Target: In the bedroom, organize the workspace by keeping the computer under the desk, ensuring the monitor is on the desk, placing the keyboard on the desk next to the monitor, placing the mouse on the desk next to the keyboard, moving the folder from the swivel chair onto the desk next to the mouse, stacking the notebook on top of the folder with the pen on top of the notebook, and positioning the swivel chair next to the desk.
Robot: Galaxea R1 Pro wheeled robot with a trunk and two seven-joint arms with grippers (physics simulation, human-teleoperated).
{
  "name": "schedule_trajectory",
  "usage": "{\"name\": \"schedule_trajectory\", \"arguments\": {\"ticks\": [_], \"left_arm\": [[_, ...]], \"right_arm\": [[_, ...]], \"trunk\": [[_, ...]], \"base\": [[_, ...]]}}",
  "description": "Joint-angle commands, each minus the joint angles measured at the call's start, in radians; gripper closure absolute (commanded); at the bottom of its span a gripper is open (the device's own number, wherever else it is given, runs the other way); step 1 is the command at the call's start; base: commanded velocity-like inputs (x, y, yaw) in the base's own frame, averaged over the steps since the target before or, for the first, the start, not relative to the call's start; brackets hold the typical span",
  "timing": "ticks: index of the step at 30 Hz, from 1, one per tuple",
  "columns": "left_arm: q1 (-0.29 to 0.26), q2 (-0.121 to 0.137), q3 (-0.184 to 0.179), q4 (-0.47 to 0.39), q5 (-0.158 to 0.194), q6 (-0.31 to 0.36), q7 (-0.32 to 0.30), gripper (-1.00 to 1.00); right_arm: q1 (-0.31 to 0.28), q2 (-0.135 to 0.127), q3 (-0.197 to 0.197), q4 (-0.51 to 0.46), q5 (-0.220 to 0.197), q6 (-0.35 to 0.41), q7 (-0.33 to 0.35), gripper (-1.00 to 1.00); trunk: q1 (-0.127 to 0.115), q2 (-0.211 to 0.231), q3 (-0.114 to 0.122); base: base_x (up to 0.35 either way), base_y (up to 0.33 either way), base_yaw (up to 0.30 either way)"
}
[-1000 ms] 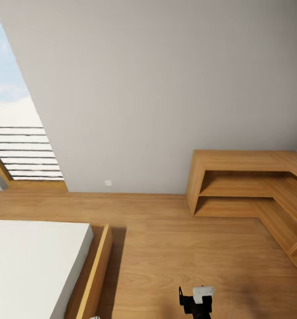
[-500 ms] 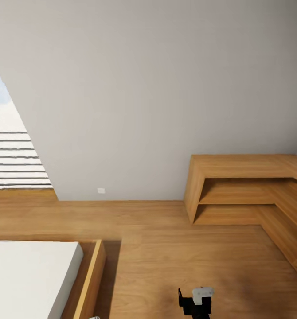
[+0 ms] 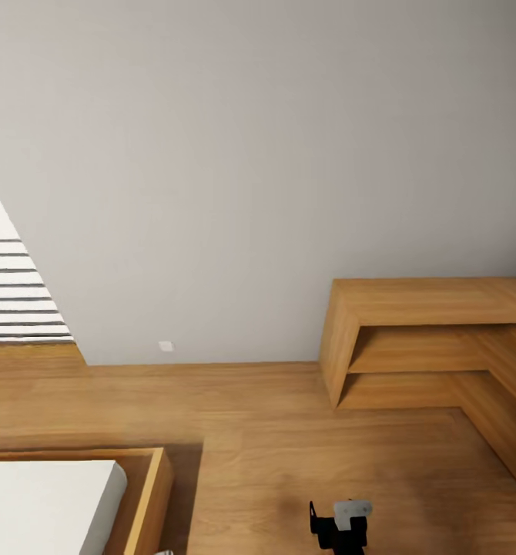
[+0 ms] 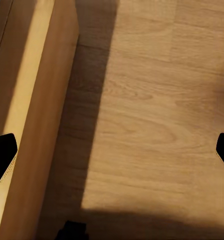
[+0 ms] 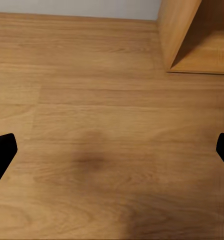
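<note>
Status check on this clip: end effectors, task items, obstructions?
Both end effectors open, empty, over wood floor. No task items in sight. Bed frame to the left, corner shelf unit ahead right.

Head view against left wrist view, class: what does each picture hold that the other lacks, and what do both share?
Head view alone: grey wall, slatted window blind, wooden corner shelf unit, white mattress and the right arm's tool. Left wrist view alone: the left tool's dark fingertips at the picture's edges, wide apart, with nothing between them. Shared: the wooden floor and the wooden bed frame.
</note>
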Motion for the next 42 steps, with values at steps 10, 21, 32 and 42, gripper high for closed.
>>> {"name": "schedule_trajectory", "arguments": {"ticks": [10,21,32,42], "left_arm": [[-0.001,-0.001,0.007,0.022,-0.007,-0.003,-0.002,-1.00],[-0.001,0.001,0.008,0.031,-0.007,-0.003,-0.002,-1.00],[-0.001,0.001,0.009,0.031,-0.007,-0.003,-0.002,-1.00],[-0.001,0.001,0.009,0.031,-0.006,-0.003,-0.002,-1.00]], "right_arm": [[-0.001,0.001,-0.004,0.001,0.011,-0.002,-0.007,-1.00],[-0.001,0.001,-0.004,0.002,0.012,-0.002,-0.007,-1.00],[-0.001,0.000,-0.004,0.010,0.012,-0.002,-0.007,-1.00],[-0.001,0.001,-0.003,0.021,0.012,-0.002,-0.007,-1.00]], "trunk": [[0.001,0.000,-0.001],[0.001,0.000,-0.001],[0.001,0.000,-0.001],[0.001,0.000,-0.001]], "base": [[0.333,0.000,0.000],[0.333,0.000,0.000],[0.333,-0.024,0.000],[0.291,-0.162,0.000]]}}
